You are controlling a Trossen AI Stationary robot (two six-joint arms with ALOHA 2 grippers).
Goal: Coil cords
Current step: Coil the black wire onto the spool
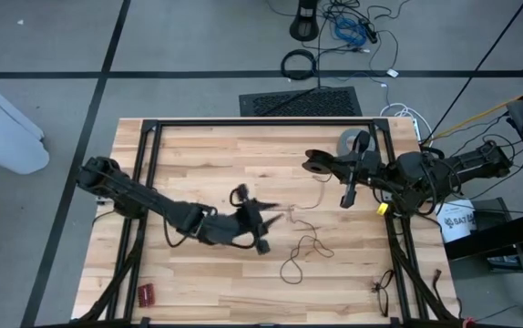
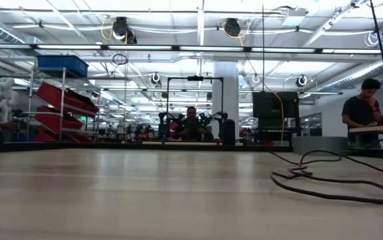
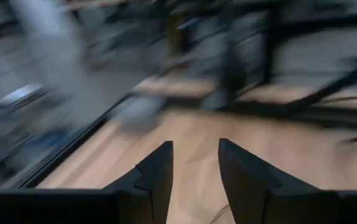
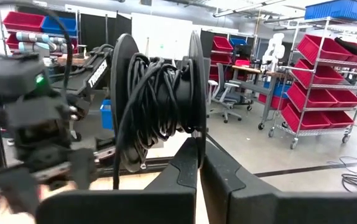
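The cord is a thin black wire. Part of it is wound on a black spool point(image 4: 160, 99) and part lies in loose loops on the wooden table point(image 1: 302, 248), near the middle; the low view shows those loops point(image 2: 325, 181) too. A strand point(image 1: 318, 193) runs from the spool point(image 1: 316, 164) toward the loops. My right gripper point(image 4: 200, 171) is shut on the spool, above the table's far right part. My left gripper point(image 1: 275, 219) stands open above the table's middle, left of the loops. Nothing is between its fingers point(image 3: 196, 155). My right gripper pinches the edge of one spool flange point(image 4: 196, 140) between its two fingers. The fingers come level from the table's right side. The spool is lifted clear of the table, its flanges upright and its axis level, with the wound cord beside the fingers.
A grey tape roll point(image 1: 348, 141) lies at the table's far right. A small black cord piece point(image 1: 382, 287) is near the front right corner and a red object point(image 1: 145, 293) near the front left. Black frame rails point(image 1: 143, 182) border the table. A person point(image 2: 365, 107) stands beyond it.
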